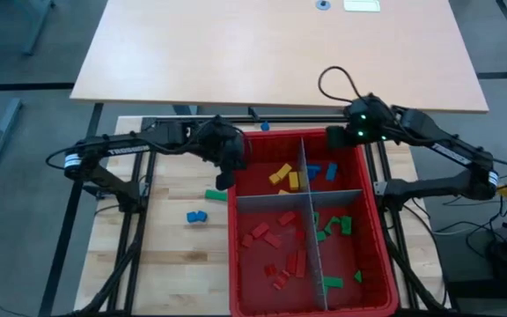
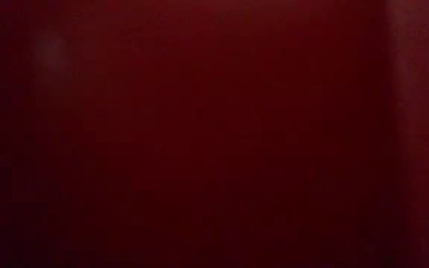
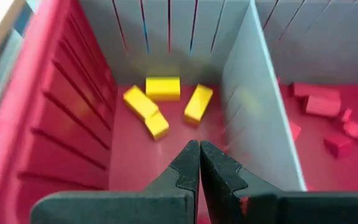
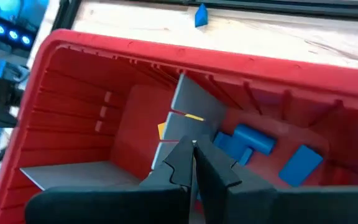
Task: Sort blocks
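Mostly sorted, the blocks (image 1: 282,173) fill a red bin (image 1: 385,264) by colour: yellow upper left, blue upper right, red lower left, green lower right.
Left gripper (image 3: 199,163), fingers together and empty, hangs over the yellow compartment; right gripper (image 4: 193,163), likewise closed, hovers at the bin's top right corner.

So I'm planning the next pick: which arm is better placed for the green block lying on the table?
Left, probably. The left gripper hovers at the bin's left edge, close to the green block. The right gripper sits at the far corner.
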Robot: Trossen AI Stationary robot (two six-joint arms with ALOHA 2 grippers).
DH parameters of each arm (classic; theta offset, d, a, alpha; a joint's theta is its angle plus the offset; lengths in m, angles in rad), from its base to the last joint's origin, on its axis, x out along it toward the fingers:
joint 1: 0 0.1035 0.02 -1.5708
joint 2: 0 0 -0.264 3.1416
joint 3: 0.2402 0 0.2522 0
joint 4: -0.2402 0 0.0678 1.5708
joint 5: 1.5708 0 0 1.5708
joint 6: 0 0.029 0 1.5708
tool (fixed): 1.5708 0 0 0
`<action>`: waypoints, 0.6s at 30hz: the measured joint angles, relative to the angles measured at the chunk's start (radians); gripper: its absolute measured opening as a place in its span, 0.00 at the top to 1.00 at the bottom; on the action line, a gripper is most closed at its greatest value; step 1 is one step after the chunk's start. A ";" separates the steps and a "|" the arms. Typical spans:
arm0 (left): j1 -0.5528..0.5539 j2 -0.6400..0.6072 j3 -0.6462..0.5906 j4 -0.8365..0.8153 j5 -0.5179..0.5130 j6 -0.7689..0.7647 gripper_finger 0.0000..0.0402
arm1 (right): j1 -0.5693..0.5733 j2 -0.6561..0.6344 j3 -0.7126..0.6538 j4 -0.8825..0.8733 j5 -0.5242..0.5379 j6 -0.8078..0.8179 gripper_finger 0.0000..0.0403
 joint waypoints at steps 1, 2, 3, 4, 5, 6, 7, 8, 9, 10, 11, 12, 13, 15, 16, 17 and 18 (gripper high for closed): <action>0.003 0.005 -0.011 -0.001 0.005 0.000 1.00 | 0.000 -0.020 -0.014 0.001 0.002 0.010 1.00; 0.005 0.009 -0.021 0.000 0.013 0.000 1.00 | 0.000 -0.037 -0.024 0.000 0.007 0.019 1.00; 0.009 0.010 -0.035 0.002 0.022 0.000 1.00 | 0.000 -0.052 -0.032 0.000 0.014 0.025 1.00; 0.012 0.011 -0.050 0.000 0.031 -0.002 1.00 | 0.000 -0.065 -0.035 0.000 0.024 0.031 1.00; 0.015 0.012 -0.065 -0.001 0.036 -0.004 1.00 | 0.000 -0.075 -0.037 0.000 0.031 0.035 1.00; 0.017 0.013 -0.080 -0.002 0.040 -0.008 1.00 | 0.000 -0.083 -0.037 0.001 0.039 0.037 1.00; 0.020 0.014 -0.095 -0.003 0.046 -0.014 1.00 | 0.000 -0.091 -0.037 0.001 0.049 0.038 1.00; 0.023 0.013 -0.108 0.003 0.059 -0.021 1.00 | 0.000 -0.097 -0.037 0.001 0.055 0.038 1.00; 0.027 0.011 -0.120 0.009 0.070 -0.031 1.00 | 0.000 -0.101 -0.037 0.002 0.062 0.037 1.00; 0.030 0.006 -0.135 0.001 0.092 -0.041 1.00 | 0.000 -0.105 -0.037 0.001 0.071 0.037 1.00; 0.032 0.002 -0.147 -0.008 0.115 -0.052 1.00 | 0.000 -0.108 -0.037 0.001 0.080 0.037 1.00; 0.033 -0.001 -0.155 -0.024 0.134 -0.062 1.00 | 0.000 -0.111 -0.037 0.001 0.088 0.031 1.00; 0.033 -0.005 -0.163 -0.042 0.153 -0.073 1.00 | 0.000 -0.112 -0.037 0.001 0.095 0.028 1.00; 0.032 -0.016 -0.173 -0.089 0.160 -0.096 1.00 | -0.001 -0.112 -0.037 0.001 0.107 0.019 1.00; 0.031 -0.027 -0.175 -0.113 0.166 -0.104 1.00 | -0.005 -0.112 -0.037 0.000 0.108 0.014 1.00; 0.030 -0.035 -0.176 -0.131 0.168 -0.114 1.00 | -0.012 -0.111 -0.037 0.000 0.108 0.009 1.00; 0.027 -0.045 -0.177 -0.143 0.168 -0.120 1.00 | -0.021 -0.110 -0.037 0.000 0.108 -0.001 1.00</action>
